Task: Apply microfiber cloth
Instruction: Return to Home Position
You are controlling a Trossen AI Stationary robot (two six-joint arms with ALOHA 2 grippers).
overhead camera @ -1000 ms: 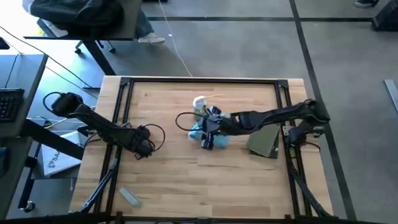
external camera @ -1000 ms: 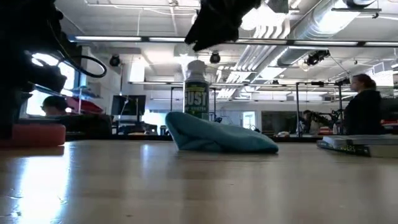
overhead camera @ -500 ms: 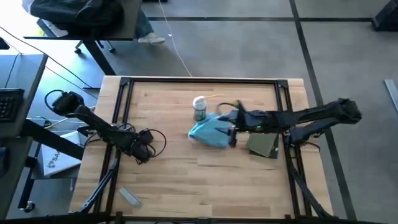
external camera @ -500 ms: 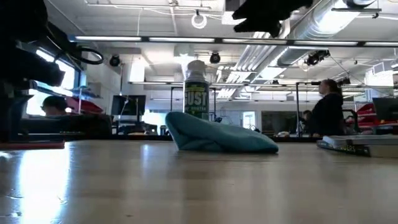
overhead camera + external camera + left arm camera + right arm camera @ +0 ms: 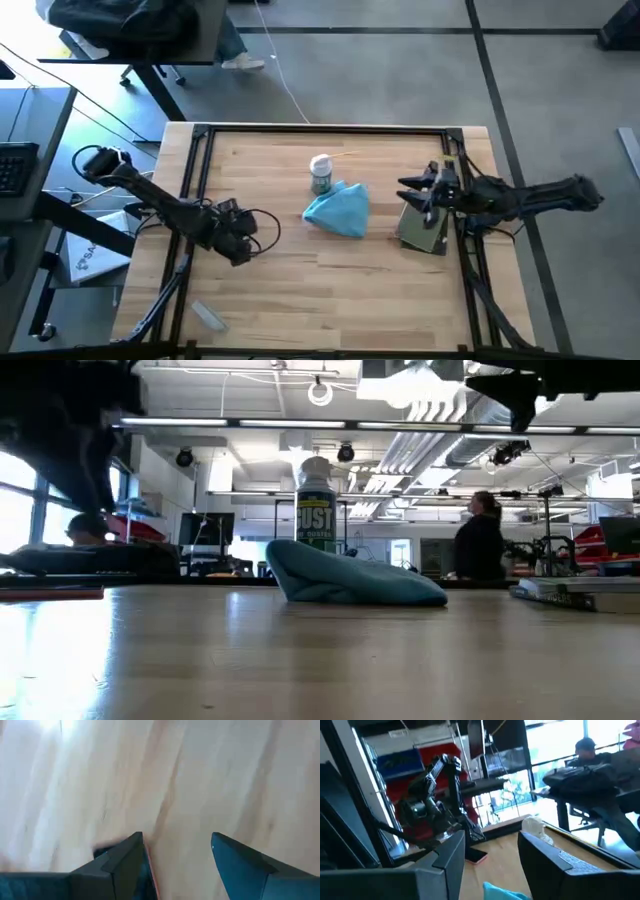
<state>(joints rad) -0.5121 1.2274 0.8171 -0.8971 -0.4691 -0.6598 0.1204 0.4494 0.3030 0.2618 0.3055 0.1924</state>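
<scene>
The microfiber cloth lies in a loose heap near the middle of the table, with neither arm on it, just beside the spray can; whether the two touch I cannot tell. The right gripper hangs in the air toward the right side of the table, above the grey-green pad, its fingers wide apart and holding nothing. The left gripper sits low over the left part of the table, also spread wide and empty, with a pink edge showing right against one finger. That is most likely the pink phone, which the right wrist view shows lying flat under the left arm. The nearest risk, as I judge it, is on that side: if the left arm pulls away sideways instead of lifting first, the finger could catch the phone's edge and drag it or tip it across the wood. On the right, an arm that drops as it folds back could clip the pad or the dark rail along the table's edge. The can stands upright and looks top-heavy, so any sweep back through the middle could knock it over onto the cloth.
</scene>
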